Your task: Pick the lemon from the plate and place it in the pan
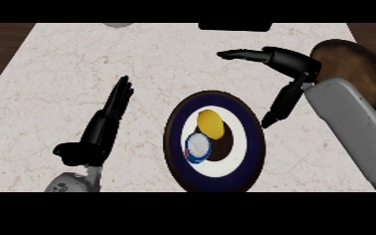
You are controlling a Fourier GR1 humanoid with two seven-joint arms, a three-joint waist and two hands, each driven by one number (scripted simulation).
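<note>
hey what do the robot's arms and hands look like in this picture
Both hands are matte black with slim, tapered fingers. The left hand joins a rounded, pale grey wrist piece at the view's lower edge. The right hand sits on a broad, smooth, light grey forearm with a darker edge line. No cables or sleeves show.

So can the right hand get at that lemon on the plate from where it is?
Probably yes: the right hand is open just beside the plate, and nothing covers the lemon; only a small round object touches it.
</note>
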